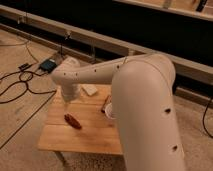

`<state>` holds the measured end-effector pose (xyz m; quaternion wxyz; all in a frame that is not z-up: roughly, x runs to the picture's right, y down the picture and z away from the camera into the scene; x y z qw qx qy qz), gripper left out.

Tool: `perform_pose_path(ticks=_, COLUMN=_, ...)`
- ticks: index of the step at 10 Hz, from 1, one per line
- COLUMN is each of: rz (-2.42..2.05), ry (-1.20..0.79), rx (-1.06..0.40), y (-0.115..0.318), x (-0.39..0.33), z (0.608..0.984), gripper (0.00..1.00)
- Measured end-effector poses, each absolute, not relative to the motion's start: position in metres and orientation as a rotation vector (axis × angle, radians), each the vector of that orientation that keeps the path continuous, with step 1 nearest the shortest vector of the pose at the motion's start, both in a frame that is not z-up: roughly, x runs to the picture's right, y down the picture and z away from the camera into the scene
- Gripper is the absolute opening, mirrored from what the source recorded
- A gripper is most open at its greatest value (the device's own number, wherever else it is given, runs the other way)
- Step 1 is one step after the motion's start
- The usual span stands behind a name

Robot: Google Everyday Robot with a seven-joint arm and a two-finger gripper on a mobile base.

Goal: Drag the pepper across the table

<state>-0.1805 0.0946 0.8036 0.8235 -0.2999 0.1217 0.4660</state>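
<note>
The pepper [72, 121], small, dark red and glossy, lies on the left part of the light wooden table [87, 135]. My gripper [66, 103] hangs straight down from the white wrist, just above and slightly behind the pepper and not touching it. It is open and holds nothing. The white arm reaches in from the right and hides the table's right side.
A white cup [108, 111] shows partly beside the arm's elbow, with a dark item [106, 102] just behind it. A flat white object [90, 90] lies near the table's far edge. Cables and a small blue box [48, 65] are on the floor to the left.
</note>
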Motion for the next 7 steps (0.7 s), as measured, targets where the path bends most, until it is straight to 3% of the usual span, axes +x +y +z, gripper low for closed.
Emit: perform_pose_path(ticks=7, rz=0.889, ry=0.269, rx=-0.693, y=0.117, x=-0.214, z=0.824, gripper=0.65)
